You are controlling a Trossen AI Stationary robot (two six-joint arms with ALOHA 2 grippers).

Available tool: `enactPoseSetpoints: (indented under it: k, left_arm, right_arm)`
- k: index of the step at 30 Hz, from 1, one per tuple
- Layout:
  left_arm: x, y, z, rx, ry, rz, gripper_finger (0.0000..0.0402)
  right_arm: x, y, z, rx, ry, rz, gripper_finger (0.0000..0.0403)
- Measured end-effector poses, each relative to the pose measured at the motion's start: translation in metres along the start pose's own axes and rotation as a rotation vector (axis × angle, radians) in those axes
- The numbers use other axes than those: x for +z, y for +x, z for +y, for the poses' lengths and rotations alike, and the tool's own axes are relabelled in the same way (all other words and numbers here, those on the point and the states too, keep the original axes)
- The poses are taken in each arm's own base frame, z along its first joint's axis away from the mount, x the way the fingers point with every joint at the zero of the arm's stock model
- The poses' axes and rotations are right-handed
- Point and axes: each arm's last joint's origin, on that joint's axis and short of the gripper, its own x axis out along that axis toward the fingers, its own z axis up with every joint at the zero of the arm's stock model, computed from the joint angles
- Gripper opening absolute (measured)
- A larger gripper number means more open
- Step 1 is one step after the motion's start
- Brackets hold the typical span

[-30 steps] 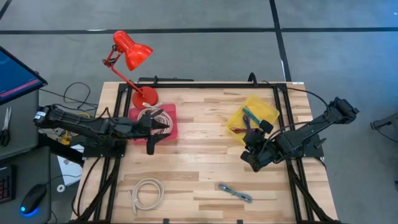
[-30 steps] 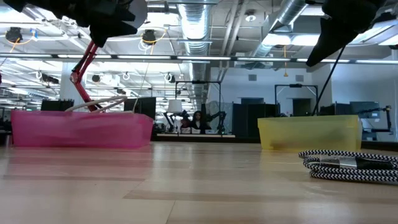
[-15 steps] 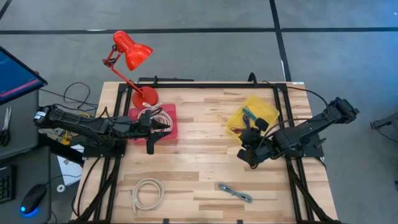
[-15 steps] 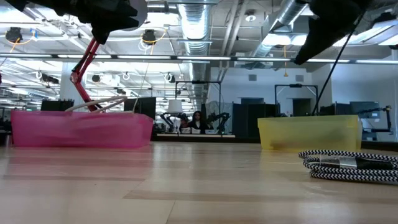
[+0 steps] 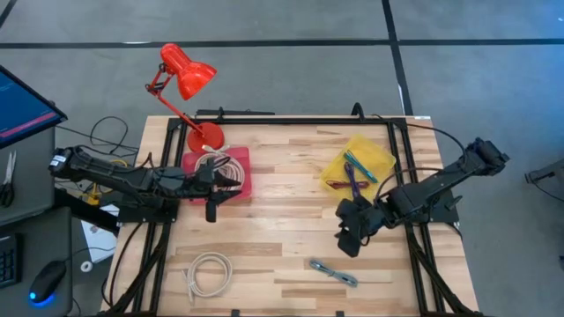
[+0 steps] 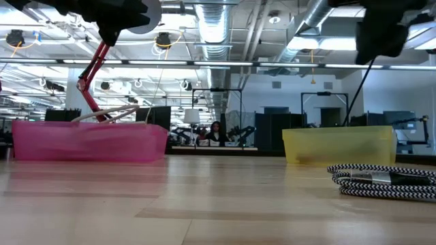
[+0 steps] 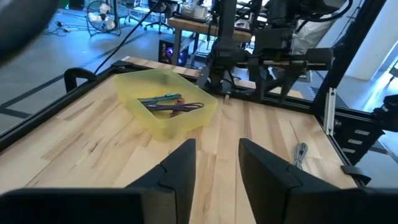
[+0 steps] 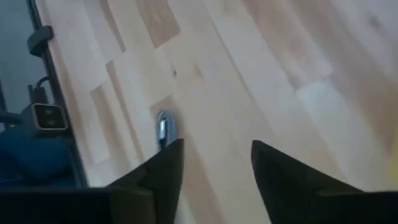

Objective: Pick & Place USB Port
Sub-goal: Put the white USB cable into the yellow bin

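Observation:
A black-and-white braided USB cable (image 5: 333,273) lies coiled on the wooden table near its front edge; it also shows in the low view (image 6: 381,180) and the right wrist view (image 8: 163,127). My right gripper (image 5: 346,243) hangs open above the table, between the yellow bin (image 5: 357,167) and that cable, slanting down. The yellow bin holds purple and teal cables (image 7: 171,104). My left gripper (image 5: 227,179) is open and level over the pink bin (image 5: 220,172), which holds a white cable. Nothing is between either gripper's fingers (image 7: 180,168).
A coiled white cable (image 5: 207,271) lies on the table at the near left. A red desk lamp (image 5: 187,75) stands at the far left, behind the pink bin. Black frame rails (image 5: 401,158) run along the table's sides. Bare wood lies in the middle.
My right gripper has swung away from the yellow bin's near corner toward the table's near edge and tipped to point more steeply down. The purple cable in the yellow bin now shows uncovered.

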Motion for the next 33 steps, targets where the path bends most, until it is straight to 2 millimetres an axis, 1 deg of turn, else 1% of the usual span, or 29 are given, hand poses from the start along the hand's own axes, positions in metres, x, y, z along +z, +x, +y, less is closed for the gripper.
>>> enactPoseSetpoints:
  k: [4,6,11,14,18,23,30,33]
  left_arm:
    - [0.000,0.000,0.000,-0.001,0.000,0.000,0.0120]
    - [0.000,0.000,0.000,-0.001,0.000,0.000,0.0120]
    - [0.000,0.000,0.000,0.000,0.001,0.004,0.0120]
    - [-0.001,0.000,0.000,0.001,0.003,0.008,0.0120]
    - [-0.001,0.000,0.000,0.001,0.003,0.008,0.0120]
    - [-0.001,0.000,0.000,0.001,0.003,0.009,0.0120]
    - [-0.002,0.000,0.000,0.002,0.006,0.016,0.0120]
    - [-0.002,0.000,0.000,0.004,0.008,0.023,0.0120]
  right_arm:
    - [-0.010,-0.002,0.007,0.032,0.043,0.038,0.0218]
    - [-0.016,-0.004,0.011,0.043,0.072,0.049,0.0230]
    - [-0.029,0.002,0.019,0.031,0.168,0.099,0.0233]
    - [-0.039,0.014,0.026,0.022,0.206,0.184,0.0223]
    - [-0.049,0.035,0.038,-0.015,0.229,0.295,0.0211]
    - [-0.052,0.060,0.053,-0.076,0.197,0.344,0.0205]
    - [-0.061,0.101,0.060,-0.189,0.154,0.406,0.0205]
    - [-0.066,0.112,0.065,-0.198,0.125,0.444,0.0203]
